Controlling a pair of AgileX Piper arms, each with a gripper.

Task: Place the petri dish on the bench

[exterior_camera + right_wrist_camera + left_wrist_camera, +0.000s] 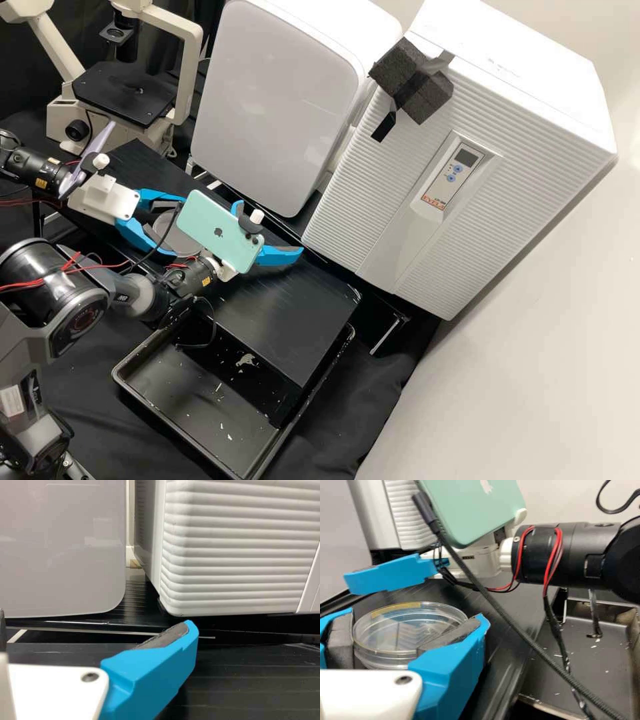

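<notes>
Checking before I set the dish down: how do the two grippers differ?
The left gripper is closed on the petri dish; the right gripper stands open and empty. The left gripper carries a lilac phone, the right gripper a mint-green phone. Both have bright blue fingers.

high view | right side: pale plain wall, brightest toward upper right | upper right: white ribbed cabinet with small control panel | upper centre: smooth-fronted white unit | upper left: beige microscope before black drape | centre: black worktop | lower centre: flecked black tray on black cloth
</notes>
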